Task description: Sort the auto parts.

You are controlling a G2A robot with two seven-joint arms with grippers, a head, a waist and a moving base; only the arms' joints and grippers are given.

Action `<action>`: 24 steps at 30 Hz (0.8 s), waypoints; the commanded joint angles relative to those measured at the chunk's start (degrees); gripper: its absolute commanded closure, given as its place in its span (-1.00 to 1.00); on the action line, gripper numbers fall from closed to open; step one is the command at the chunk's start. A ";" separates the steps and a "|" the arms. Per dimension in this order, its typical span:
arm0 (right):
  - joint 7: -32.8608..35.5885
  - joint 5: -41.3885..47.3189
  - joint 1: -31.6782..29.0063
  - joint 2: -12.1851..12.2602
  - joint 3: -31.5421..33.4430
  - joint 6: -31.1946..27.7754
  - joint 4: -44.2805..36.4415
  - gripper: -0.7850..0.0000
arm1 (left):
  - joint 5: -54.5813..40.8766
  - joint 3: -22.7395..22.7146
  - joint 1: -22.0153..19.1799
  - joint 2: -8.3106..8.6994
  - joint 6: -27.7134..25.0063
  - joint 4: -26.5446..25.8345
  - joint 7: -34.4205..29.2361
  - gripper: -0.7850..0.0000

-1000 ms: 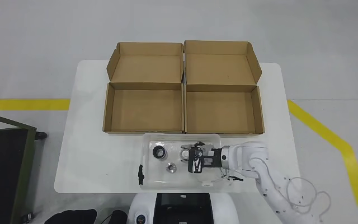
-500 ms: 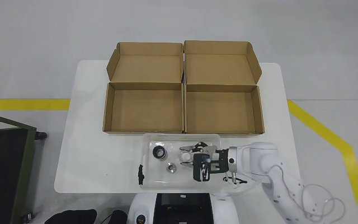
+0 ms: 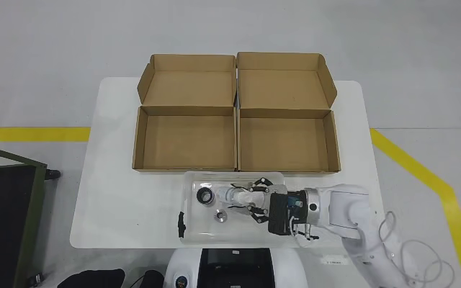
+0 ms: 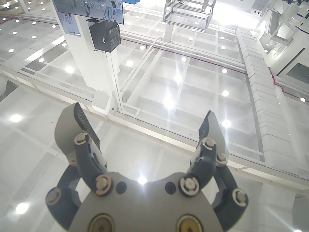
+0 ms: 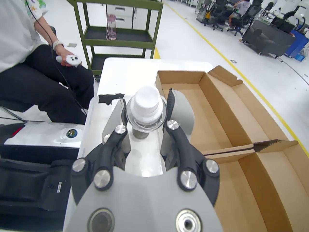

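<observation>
Beyond the clear tray (image 3: 189,225), the left cardboard box (image 3: 185,142) and right cardboard box (image 3: 287,144) stand open-topped, lids raised behind them.

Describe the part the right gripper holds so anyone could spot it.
On the white table, a clear tray lies before two cardboard boxes. Over its right half the right gripper grips the part: white stepped cap, clear collar, unlike the dark ring nearby.
</observation>
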 commanded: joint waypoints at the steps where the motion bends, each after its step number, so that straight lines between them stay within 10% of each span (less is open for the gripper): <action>1: -2.08 0.33 0.23 0.03 0.42 -0.11 -1.19 1.00 | 0.00 0.00 0.00 0.00 0.00 0.00 0.00 -1.00; 24: -18.61 1.81 5.70 -0.20 5.01 5.78 -5.70 1.00 | 0.00 0.00 0.00 0.00 0.00 0.00 0.00 -1.00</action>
